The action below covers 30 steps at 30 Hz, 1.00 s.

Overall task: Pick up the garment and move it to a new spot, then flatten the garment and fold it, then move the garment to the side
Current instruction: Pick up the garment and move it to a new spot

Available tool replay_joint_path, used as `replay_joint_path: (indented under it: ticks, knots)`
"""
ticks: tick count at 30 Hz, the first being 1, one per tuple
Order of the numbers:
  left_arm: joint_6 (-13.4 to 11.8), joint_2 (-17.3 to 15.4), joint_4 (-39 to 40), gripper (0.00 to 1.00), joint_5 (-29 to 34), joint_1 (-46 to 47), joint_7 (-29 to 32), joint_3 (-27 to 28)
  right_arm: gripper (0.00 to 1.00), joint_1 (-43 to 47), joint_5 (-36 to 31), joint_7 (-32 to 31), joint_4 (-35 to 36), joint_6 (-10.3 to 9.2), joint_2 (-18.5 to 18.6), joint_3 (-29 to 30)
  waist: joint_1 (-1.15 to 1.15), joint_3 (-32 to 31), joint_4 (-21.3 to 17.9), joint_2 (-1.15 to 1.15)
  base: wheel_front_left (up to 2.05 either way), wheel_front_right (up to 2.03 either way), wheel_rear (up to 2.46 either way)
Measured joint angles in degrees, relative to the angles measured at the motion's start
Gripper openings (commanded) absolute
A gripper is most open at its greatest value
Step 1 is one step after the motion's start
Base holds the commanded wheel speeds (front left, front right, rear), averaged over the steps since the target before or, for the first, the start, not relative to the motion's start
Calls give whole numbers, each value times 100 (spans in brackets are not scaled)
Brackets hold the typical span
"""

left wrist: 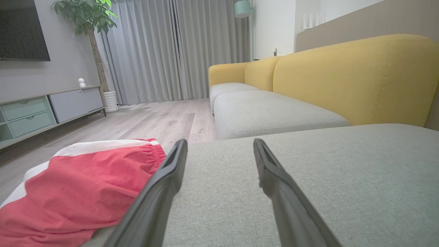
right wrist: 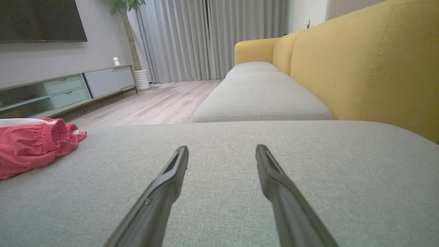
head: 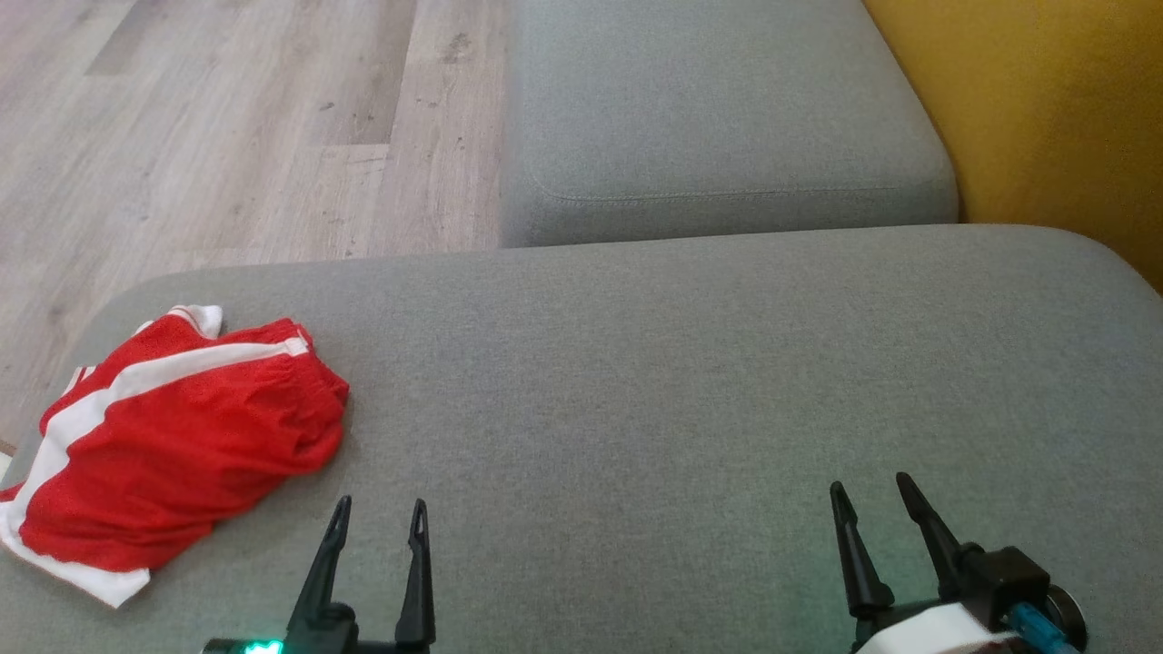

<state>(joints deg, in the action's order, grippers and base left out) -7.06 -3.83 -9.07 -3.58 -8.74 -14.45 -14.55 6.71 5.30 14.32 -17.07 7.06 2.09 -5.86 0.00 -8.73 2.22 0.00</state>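
Where the near grey seat cushion [head: 690, 381] rounds off at its left corner, the garment [head: 182, 436] lies in a crumpled heap. It is red cloth with white stripes and a gathered elastic band, probably a pair of shorts, though the bunching hides its full shape. Its white edge reaches the cushion's left rim. Just right of it, apart from the cloth, the left gripper [head: 380, 502] points across the cushion with its two dark fingers spread, holding nothing. Well to the right, the right gripper [head: 868, 483] is likewise spread wide over bare grey fabric, gripping nothing. Beyond the near cushion sits a second grey cushion [head: 718, 109], with the yellow backrest [head: 1045, 109] on the right and pale wooden floor [head: 227, 127] on the left.
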Motion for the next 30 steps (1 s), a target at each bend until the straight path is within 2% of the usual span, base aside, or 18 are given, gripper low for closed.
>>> replay_joint_path:
  ticks: [8, 14, 20, 30]
  knots:
    - [-3, 30, 8, 100, -15, -1, 0, 153, 100, 29, 29, 0, -10, 0, 0, 30, 0, -32, 131, 0, 0, 0, 0]
    - [55, 48, -97, 100, -326, -18, 0, 337, 100, 94, 75, 0, -10, 0, 0, -26, 0, -14, 388, 0, 0, 0, 0]
    - [99, 53, -53, 100, -225, -18, 0, 420, 100, 94, 135, 4, -4, 0, 0, -20, 0, 25, 850, 0, 0, 0, 0]
    - [102, 54, 122, 100, -144, -94, 0, 911, 100, 91, 328, 4, 31, 0, -2, -65, 0, 47, 1780, 0, 0, 0, 0]
